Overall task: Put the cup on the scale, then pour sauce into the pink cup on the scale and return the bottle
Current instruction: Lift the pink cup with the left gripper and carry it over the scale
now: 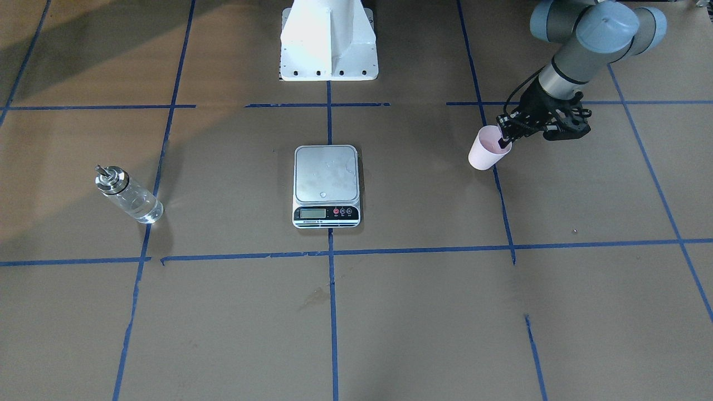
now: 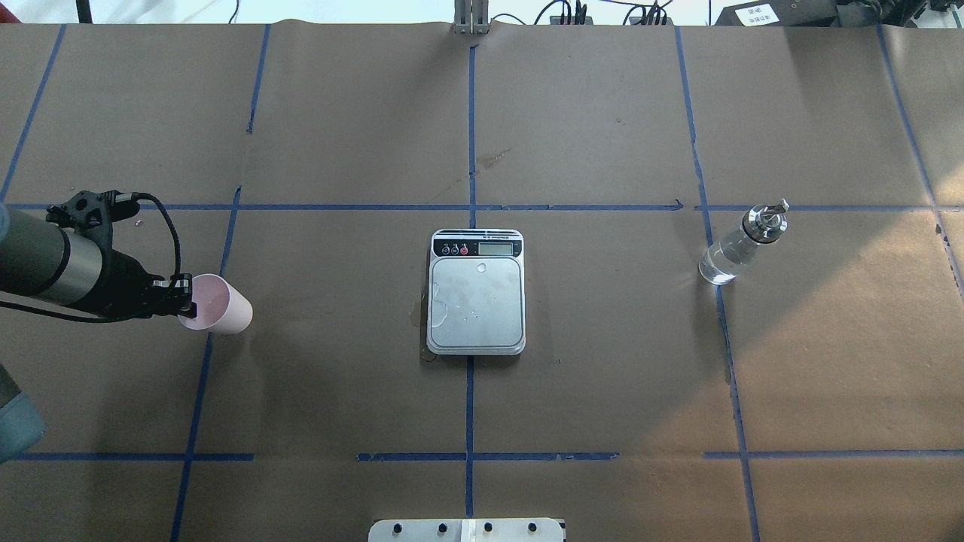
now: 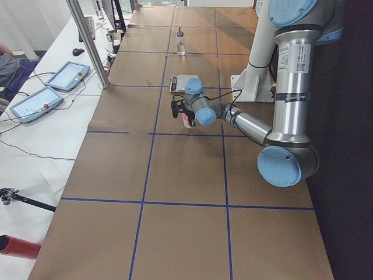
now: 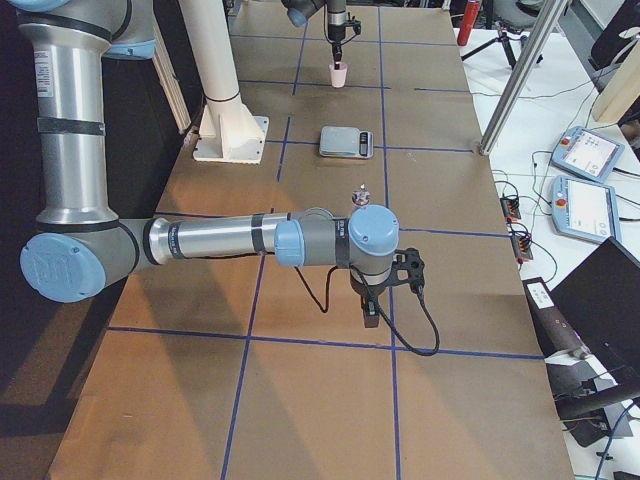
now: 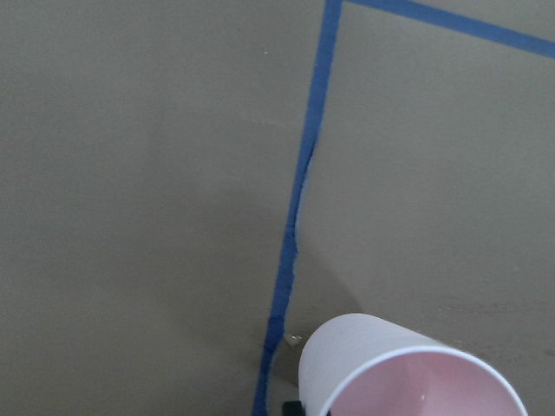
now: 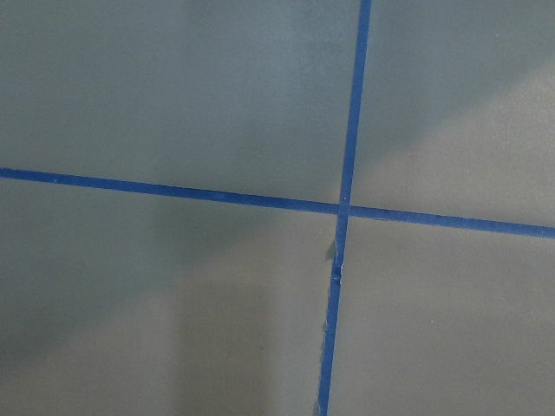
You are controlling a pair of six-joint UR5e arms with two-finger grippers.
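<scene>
Overhead exterior, far left first: your left gripper (image 2: 186, 306) has the cup (image 2: 221, 306) by the rim, with one finger dipped in the mouth and the other outside. The jaws are pinched together on the thin wall. That high hold keeps the fingers away from the base, so I'd judge it can go down flat with nothing to snag. Whether the base is off the table (image 2: 602, 376), I cannot tell. The cup is at 9 o'clock from the scale (image 2: 476, 301), well apart from it.

Centre now: the scale sits square on a blue tape line (image 2: 471, 113), display strip on its 12 o'clock edge. The plate carries only a few wet spots. It is wider than the cup, so you have margin all round; aim for the middle. The lane in from 9 o'clock is open brown paper.

Right side: the bottle (image 2: 742, 245) stands at about 2 o'clock, well apart, the clear sauce (image 2: 719, 265) barely visible through the glass. It is on the right arm's side, probably so that arm does the pour.

The right gripper (image 4: 371, 312) shows only in the exterior right view, over bare table. I cannot tell whether it is apart or together.
</scene>
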